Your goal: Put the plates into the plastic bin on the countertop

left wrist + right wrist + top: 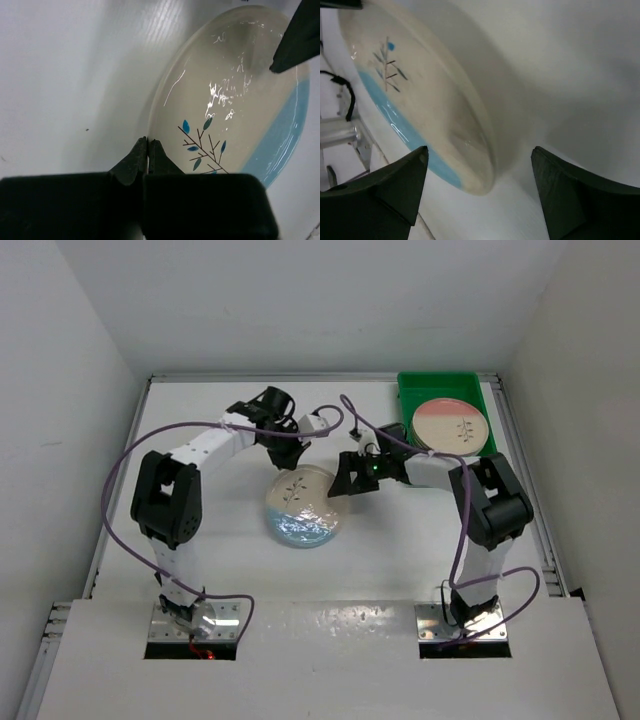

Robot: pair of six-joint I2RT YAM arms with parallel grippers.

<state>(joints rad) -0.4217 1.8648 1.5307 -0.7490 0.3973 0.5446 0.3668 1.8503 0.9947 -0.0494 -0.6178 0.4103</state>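
A cream plate with a blue segment and a sprig motif (303, 502) lies mid-countertop (200, 420). My left gripper (283, 455) is shut on its far rim, which runs between the closed fingertips in the left wrist view (148, 142); the plate (235, 100) looks tilted up on that side. My right gripper (343, 485) is open at the plate's right edge; in the right wrist view it (479, 150) straddles the rim of the plate (420, 95) without touching. The green plastic bin (410, 390) at the back right holds stacked plates, the top one with a pink segment (450, 425).
A right finger (300, 35) shows over the plate's far side in the left wrist view. Metal rails (525, 480) line the countertop's edges, with white walls around it. Purple cables loop from both arms above the surface.
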